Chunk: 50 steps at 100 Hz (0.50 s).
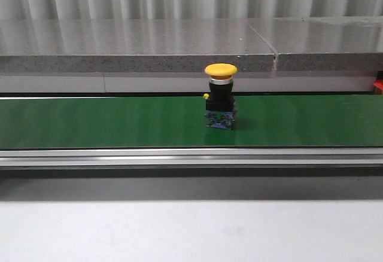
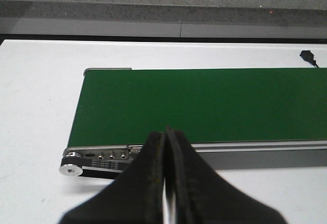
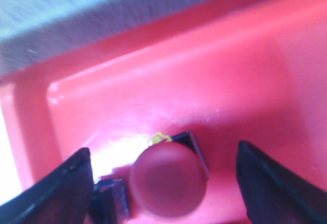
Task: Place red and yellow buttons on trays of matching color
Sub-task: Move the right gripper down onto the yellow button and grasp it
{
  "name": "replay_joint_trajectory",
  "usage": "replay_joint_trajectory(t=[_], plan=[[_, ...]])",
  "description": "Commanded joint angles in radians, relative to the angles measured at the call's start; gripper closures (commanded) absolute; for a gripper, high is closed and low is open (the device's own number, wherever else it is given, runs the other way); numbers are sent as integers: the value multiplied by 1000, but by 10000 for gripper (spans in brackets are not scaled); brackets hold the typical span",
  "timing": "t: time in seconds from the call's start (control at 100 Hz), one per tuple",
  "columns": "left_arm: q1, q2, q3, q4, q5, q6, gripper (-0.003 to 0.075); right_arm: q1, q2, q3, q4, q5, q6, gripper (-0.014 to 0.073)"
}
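Yellow button upright mid-belt, 12 o'clock of robot: rigid, top-heavy, grip black body; left gripper pressed together, right gripper spread over red button.

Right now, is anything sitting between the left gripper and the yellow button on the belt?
Nothing visible. The yellow button stands alone and upright on the green belt, which is bare around it. The left gripper is shut at the belt's near edge, with only empty belt ahead; the button itself isn't in that view.
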Motion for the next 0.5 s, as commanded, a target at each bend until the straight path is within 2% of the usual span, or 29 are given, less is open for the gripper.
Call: replay_joint_trajectory(t=[0.0, 0.26, 0.49], plan=[[-6, 8, -27, -19, -72, -3, 741, -7, -118, -34, 21, -10, -1, 17], [-6, 8, -27, -19, -72, -3, 741, -1, -262, -21, 58, 131, -1, 27], [-6, 8, -27, -19, -72, -3, 741, 29, -426, 78, 86, 226, -10, 27]])
